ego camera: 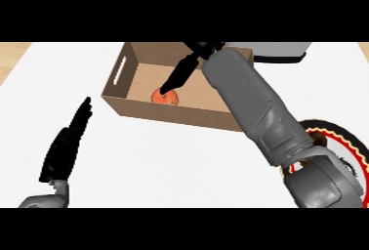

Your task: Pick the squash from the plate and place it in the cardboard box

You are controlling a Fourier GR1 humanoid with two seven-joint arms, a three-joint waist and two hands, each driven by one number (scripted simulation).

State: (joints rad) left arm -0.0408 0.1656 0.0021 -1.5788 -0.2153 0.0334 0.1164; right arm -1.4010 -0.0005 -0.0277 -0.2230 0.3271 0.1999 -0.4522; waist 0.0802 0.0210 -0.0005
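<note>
Cardboard box point(137, 105): brown, open at the top, set on the white counter point(166, 156) toward the far side, slightly left of centre. A slot handle point(121, 67) is cut into its left wall. The near wall is seen face on; the inside floor is partly visible.

Squash point(166, 97): small, orange-red, seen lying on the floor of the box, close to the near wall, left of the middle. It is off the plate.

Right hand point(178, 75): black, reached over the right end of the box and down into it. Its fingers are extended and held close together, pointing downward, with the fingertips point(166, 90) at the top of the squash. Whether they touch the squash or stand just above it cannot be told. The fingers are not curled round it.

Right forearm point(249, 102): grey, crossing the right end of the box from the lower right of the view and hiding that end wall.

Plate point(346, 141): round, with a red, yellow and black patterned rim, set at the right edge of the counter, well apart from the box. It is largely hidden by the right arm.

Left hand point(66, 146): black, shown at the lower left of the view, resting with fingers straight and upward, holding nothing, apart from the box.

Grey object point(282, 51): seen at the far edge behind the box; its kind cannot be told
</note>
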